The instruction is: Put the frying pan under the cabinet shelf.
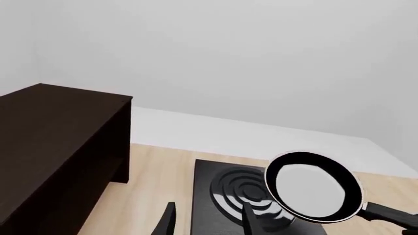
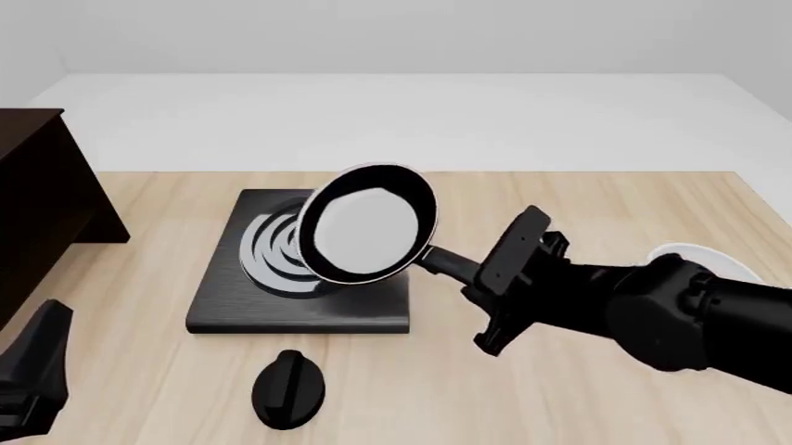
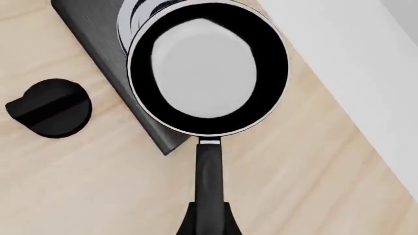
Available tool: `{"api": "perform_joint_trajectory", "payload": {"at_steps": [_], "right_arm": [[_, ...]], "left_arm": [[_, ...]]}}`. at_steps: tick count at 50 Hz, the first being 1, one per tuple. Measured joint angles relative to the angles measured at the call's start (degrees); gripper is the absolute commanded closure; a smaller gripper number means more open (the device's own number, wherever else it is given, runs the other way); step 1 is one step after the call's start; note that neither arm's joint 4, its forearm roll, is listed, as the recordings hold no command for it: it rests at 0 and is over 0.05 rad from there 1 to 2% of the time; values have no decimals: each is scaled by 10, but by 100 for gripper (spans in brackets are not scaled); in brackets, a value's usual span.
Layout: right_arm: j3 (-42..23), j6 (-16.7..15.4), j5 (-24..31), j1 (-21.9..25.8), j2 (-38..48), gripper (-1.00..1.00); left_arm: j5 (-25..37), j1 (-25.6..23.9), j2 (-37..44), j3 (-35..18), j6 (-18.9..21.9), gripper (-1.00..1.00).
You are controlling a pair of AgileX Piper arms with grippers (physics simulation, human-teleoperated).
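The frying pan (image 2: 365,227), black with a pale grey base, hangs tilted in the air over the black slab. My right gripper (image 2: 461,269) is shut on its long handle. In the right wrist view the pan (image 3: 205,68) faces the camera and the gripper (image 3: 209,221) clamps the handle. The left wrist view shows the pan (image 1: 310,188) off to one side. The dark brown cabinet shelf (image 2: 37,204) stands at the table's left edge and fills one side of the left wrist view (image 1: 58,152). My left gripper (image 1: 207,223) is open and empty, low at the front left (image 2: 35,366).
A black square slab with grey rings (image 2: 297,311) lies mid-table under the pan. A black round knob (image 2: 287,389) sits on the wood in front of it. A white bowl (image 2: 693,255) shows partly behind my right arm.
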Motion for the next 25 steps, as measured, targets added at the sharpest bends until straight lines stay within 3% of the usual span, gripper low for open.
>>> {"api": "perform_joint_trajectory", "payload": {"at_steps": [25], "right_arm": [[-132, -2, 118, 89, 32, 100]], "left_arm": [[-1, 3, 0, 0, 1, -100]]}}
